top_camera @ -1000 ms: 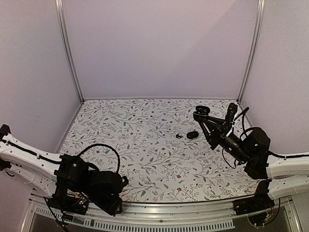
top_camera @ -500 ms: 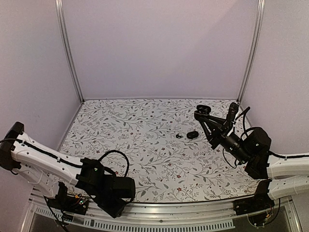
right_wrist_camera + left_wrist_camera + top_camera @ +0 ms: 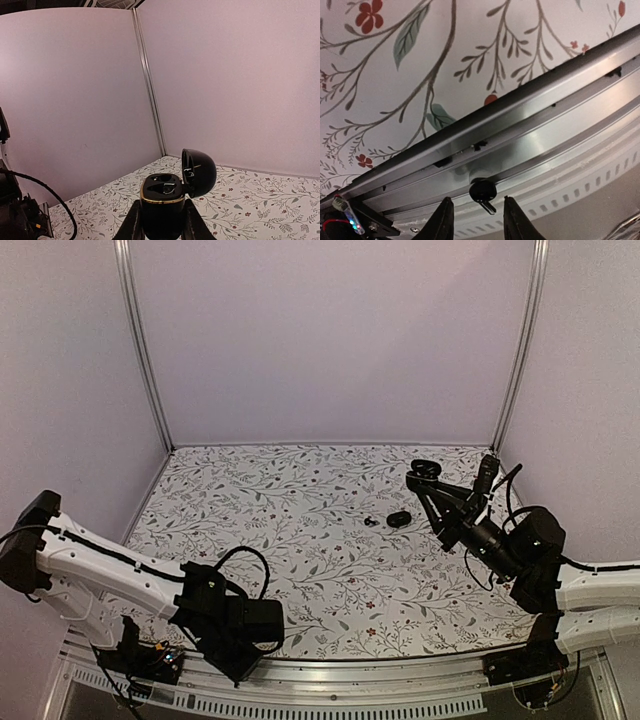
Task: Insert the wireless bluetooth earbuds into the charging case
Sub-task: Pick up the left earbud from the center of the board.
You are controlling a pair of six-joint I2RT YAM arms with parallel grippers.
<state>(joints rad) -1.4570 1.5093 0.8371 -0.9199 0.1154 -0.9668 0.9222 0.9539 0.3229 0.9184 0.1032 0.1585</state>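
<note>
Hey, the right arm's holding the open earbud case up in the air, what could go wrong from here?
The charging case is pinched by the right gripper with its lid open, above the table; a slip would likely drop it.
The earbud on the table is tiny next to a gripper finger, so a pinch may flick it away.
The left gripper hangs right over the front rail and might strike it when it moves.

The top camera hangs high behind my bases, looking down and forward over the whole bench (image 3: 300,540). My left wrist camera faces down, very close to the bench's near rail (image 3: 530,115). My right wrist camera looks level over my right pincer (image 3: 162,220) toward the far-left corner post (image 3: 150,85), also seen from above.
</note>
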